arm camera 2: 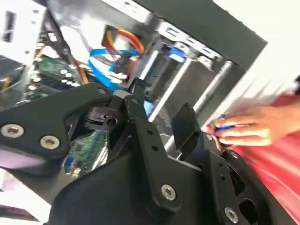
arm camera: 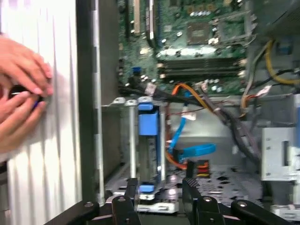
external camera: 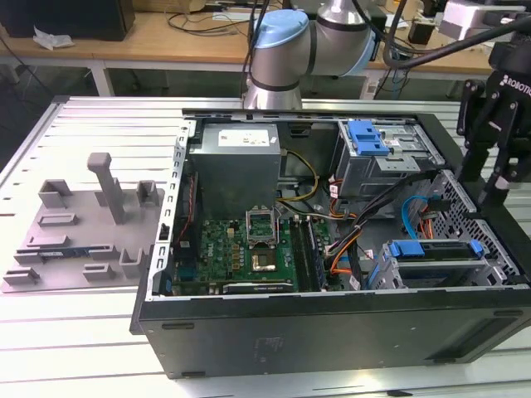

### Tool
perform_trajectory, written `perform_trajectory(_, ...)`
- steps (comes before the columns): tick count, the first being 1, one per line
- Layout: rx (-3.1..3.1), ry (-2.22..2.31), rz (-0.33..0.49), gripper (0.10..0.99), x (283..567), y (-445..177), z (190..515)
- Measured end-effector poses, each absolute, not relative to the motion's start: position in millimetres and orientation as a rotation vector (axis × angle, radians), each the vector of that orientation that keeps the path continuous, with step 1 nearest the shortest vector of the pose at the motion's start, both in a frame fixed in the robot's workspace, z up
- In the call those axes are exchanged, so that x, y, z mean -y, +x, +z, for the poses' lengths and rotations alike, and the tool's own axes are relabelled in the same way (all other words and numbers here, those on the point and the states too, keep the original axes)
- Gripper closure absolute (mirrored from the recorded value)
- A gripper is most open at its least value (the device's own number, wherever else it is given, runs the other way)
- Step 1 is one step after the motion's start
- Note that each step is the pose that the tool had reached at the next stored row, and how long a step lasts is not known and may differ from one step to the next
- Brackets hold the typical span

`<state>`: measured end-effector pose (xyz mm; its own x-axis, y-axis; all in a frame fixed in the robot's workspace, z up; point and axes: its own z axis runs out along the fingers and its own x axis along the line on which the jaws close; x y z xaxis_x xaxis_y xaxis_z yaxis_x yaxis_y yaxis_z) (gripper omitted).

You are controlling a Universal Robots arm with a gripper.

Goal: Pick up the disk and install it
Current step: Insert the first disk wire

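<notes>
The pincer (arm camera: pixel 160 190) hangs empty, jaws apart, near the disk (arm camera: pixel 148 123) — it sits inside the case (arm camera: pixel 86 117) (a person's hands (arm camera: pixel 21 89) rest on the desk (arm camera: pixel 56 164) beside).

The table (external camera: pixel 91 124) was a pale, ribbed metal surface of long parallel slats. In the exterior view an open black computer case (external camera: pixel 332 336) lay on its side on it, covering the centre and reaching out toward three o'clock. At nine o'clock of the case, just beside its wall, sat a flat grey plastic fixture (external camera: pixel 79 236) with several upright posts. In the first wrist view a person's hands (arm camera: pixel 21 89) rested on the slats just outside the case.
</notes>
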<state>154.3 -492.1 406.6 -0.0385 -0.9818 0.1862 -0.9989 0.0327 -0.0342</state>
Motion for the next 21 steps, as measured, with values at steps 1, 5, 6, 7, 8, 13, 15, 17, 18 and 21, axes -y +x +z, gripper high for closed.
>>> perform_trajectory(1, 2.185, 2.086, 0.267, 0.58, 492.0, 154.3, 406.6)
perform_trajectory(5, 2.238, 2.023, 0.285, 0.58, 485.5, 154.3, 399.5)
perform_trajectory(6, 2.235, 2.021, 0.29, 0.58, 479.7, 154.3, 398.2)
perform_trajectory(7, 2.232, 2.018, 0.296, 0.58, 474.8, 154.3, 397.4)
perform_trajectory(8, 2.223, 2.011, 0.309, 0.58, 466.2, 154.4, 396.6)
perform_trajectory(13, 2.196, 1.993, 0.317, 0.58, 444.8, 155.0, 393.4)
perform_trajectory(15, 2.193, 1.992, 0.311, 0.58, 443.1, 156.8, 388.0)
perform_trajectory(17, 2.191, 1.99, 0.306, 0.58, 442.9, 158.3, 382.5)
perform_trajectory(18, 2.188, 1.989, 0.303, 0.58, 442.3, 158.9, 380.0)
perform_trajectory(21, 2.178, 1.983, 0.295, 0.58, 437.7, 160.2, 377.0)
